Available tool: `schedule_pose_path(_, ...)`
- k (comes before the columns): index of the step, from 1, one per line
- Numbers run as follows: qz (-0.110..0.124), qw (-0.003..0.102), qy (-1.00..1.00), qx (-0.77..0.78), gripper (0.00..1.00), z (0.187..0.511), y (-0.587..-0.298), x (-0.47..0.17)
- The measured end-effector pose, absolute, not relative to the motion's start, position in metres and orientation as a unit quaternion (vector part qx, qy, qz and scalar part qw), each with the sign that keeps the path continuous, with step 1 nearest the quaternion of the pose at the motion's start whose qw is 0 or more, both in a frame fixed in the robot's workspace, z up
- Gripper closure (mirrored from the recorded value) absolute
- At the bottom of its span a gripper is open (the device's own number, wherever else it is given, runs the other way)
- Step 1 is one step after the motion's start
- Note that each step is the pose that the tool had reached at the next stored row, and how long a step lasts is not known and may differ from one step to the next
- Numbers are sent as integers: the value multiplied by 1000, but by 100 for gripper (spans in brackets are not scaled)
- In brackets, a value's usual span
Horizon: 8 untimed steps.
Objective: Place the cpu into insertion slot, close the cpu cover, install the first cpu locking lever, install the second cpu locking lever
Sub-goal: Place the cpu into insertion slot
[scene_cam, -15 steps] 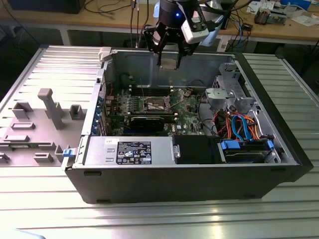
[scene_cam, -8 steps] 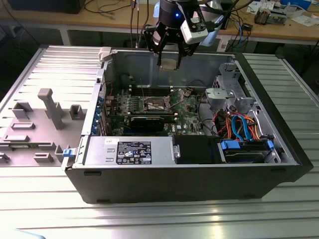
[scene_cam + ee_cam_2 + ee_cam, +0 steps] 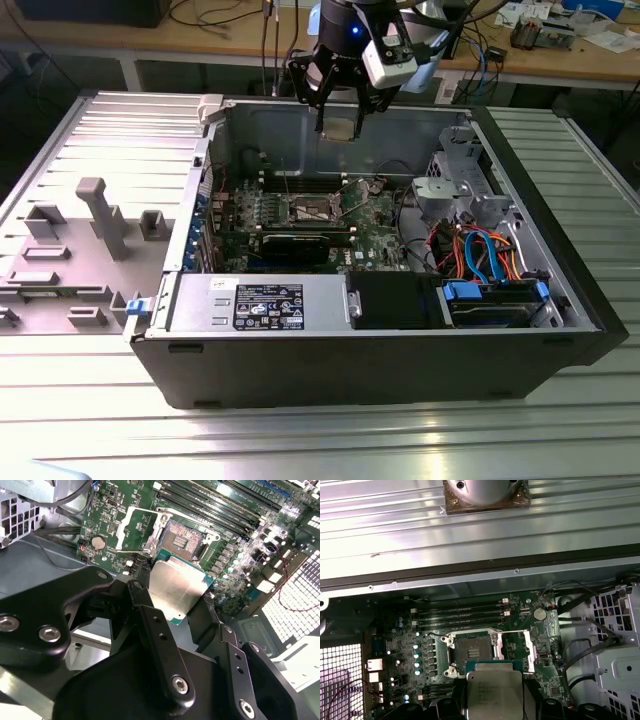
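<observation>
The black gripper (image 3: 340,122) is clamped on the small flat square cpu with the silvery-tan metal top (image 3: 177,587) and holds it in the air over the open black computer case (image 3: 350,362), clear of the green circuit board (image 3: 545,680). Below it the dark square insertion slot (image 3: 472,650) is bare; the thin silver cpu cover (image 3: 154,534) is folded open just beside it.

Cut off by the exterior view's top edge: the arm above the gripper (image 3: 340,122). Too small there to make out: any detail inside the insertion slot (image 3: 312,210). Hidden behind the black fingers (image 3: 150,625) in the second wrist view: two edges of the cpu (image 3: 175,592) (clamped between them). Cropped by the picture's edge in the first wrist view: part of that same cpu (image 3: 494,695), with a strip of the slot's frame covered behind it.
</observation>
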State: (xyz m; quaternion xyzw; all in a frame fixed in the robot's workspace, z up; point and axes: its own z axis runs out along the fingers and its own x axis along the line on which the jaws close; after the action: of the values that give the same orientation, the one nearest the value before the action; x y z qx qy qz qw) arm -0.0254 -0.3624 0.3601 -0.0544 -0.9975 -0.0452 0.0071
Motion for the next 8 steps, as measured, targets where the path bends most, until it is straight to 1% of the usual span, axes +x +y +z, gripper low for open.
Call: schedule_pose_path(8,-45,5,-995,-93,45,360,-363,-25)
